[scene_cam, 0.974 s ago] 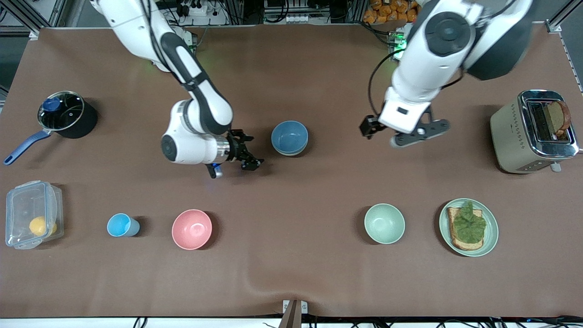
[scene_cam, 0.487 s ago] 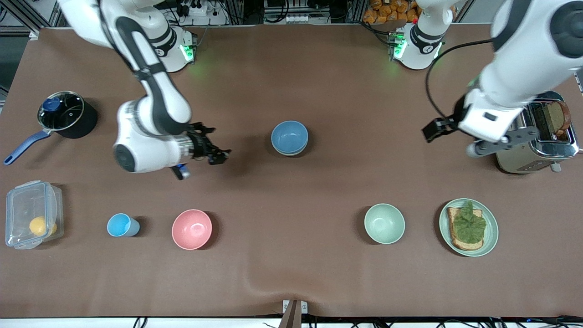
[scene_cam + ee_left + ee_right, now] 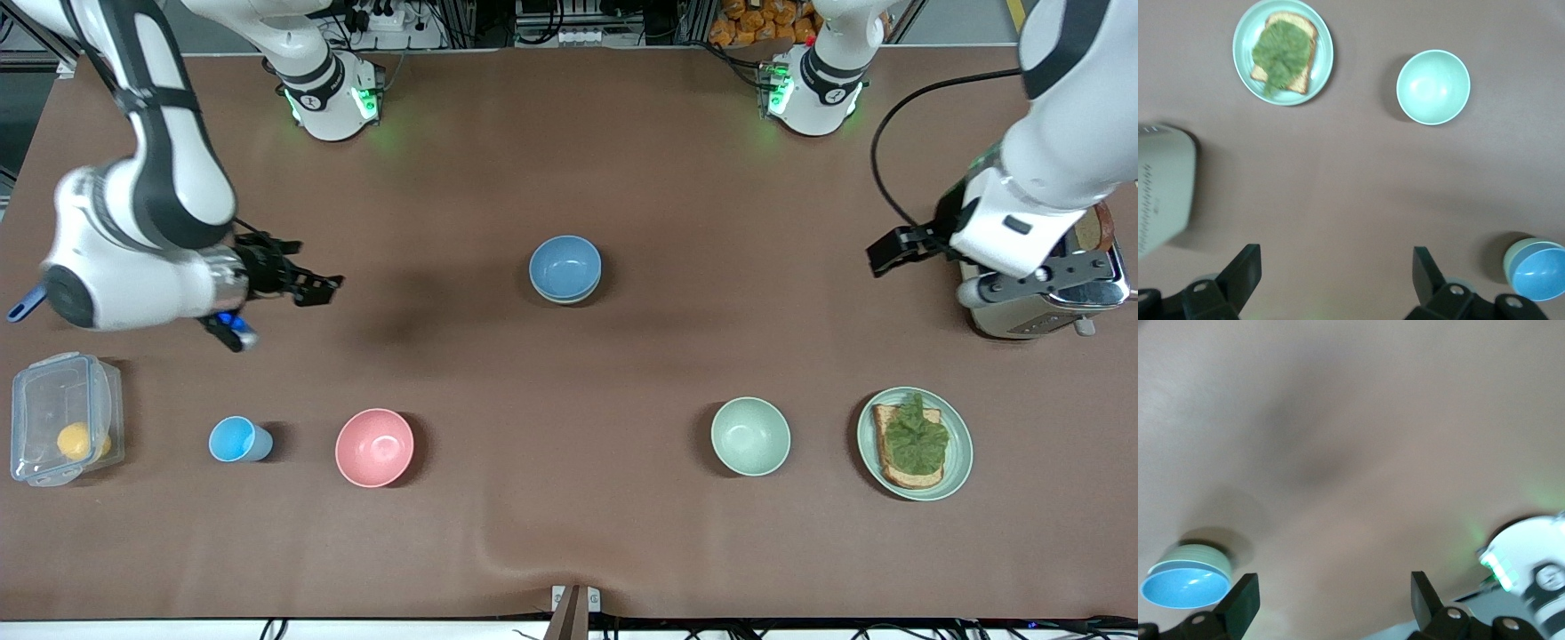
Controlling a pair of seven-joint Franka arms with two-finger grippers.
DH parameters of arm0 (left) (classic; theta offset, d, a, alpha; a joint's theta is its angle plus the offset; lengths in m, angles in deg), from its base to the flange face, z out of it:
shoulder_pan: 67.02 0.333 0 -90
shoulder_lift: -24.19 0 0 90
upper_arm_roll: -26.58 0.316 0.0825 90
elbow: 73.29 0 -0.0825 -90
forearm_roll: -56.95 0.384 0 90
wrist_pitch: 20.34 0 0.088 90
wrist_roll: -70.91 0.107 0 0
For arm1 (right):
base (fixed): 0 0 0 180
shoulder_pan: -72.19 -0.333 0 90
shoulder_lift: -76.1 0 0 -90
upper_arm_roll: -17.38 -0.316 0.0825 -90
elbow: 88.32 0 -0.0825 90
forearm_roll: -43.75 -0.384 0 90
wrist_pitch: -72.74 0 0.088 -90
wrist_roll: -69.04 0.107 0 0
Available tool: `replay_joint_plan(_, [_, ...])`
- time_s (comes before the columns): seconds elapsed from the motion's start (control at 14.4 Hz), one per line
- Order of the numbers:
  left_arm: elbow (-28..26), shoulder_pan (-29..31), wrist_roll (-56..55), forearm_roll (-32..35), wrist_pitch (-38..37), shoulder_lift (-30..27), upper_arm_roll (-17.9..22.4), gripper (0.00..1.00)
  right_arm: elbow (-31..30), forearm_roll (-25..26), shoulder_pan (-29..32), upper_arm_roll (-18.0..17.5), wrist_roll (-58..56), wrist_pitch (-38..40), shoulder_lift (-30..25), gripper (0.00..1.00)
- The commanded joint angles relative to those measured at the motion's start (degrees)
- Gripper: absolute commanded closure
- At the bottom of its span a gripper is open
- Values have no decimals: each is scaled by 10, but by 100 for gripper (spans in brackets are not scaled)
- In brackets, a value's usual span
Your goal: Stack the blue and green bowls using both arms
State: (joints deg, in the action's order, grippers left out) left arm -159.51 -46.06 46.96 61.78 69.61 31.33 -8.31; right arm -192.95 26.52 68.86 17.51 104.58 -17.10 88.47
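Observation:
The blue bowl (image 3: 565,265) sits nested in the green bowl (image 3: 566,298) at the middle of the table; only the green bowl's rim and side show under it. In the right wrist view the blue bowl (image 3: 1183,588) sits inside the green bowl (image 3: 1197,558). The left wrist view also shows the blue bowl (image 3: 1538,279) in the green bowl (image 3: 1513,254). My right gripper (image 3: 311,286) is open and empty, up over the table toward the right arm's end (image 3: 1335,593). My left gripper (image 3: 1036,286) is open and empty over the toaster's edge (image 3: 1337,267).
A pale mint bowl (image 3: 750,436), a green plate (image 3: 962,462) with toast, a pink bowl (image 3: 374,447), a light-blue cup (image 3: 236,439) and a clear box (image 3: 36,391) with a lemon stand nearer the front camera. A toaster (image 3: 1022,322) stands at the left arm's end.
Both arms have swung away from the stacked bowls: the right gripper toward the right arm's end, the left gripper to above the toaster. The bowls have not moved.

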Motion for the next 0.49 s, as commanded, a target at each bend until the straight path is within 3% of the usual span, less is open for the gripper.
replay_joint_plan(0.0, [-4,-29,85,-13,-12,-37,72,0,27,43,17,18,-79,34,-34,0])
replay_joint_plan(0.28, [-6,-132,115,-24,-28,-59,198,0,65,74,46,51,-187,47,-44,0])
replay_joint_plan(0.42, [-8,-162,137,-24,-28,-67,231,0,65,113,47,53,-223,15,-66,0])
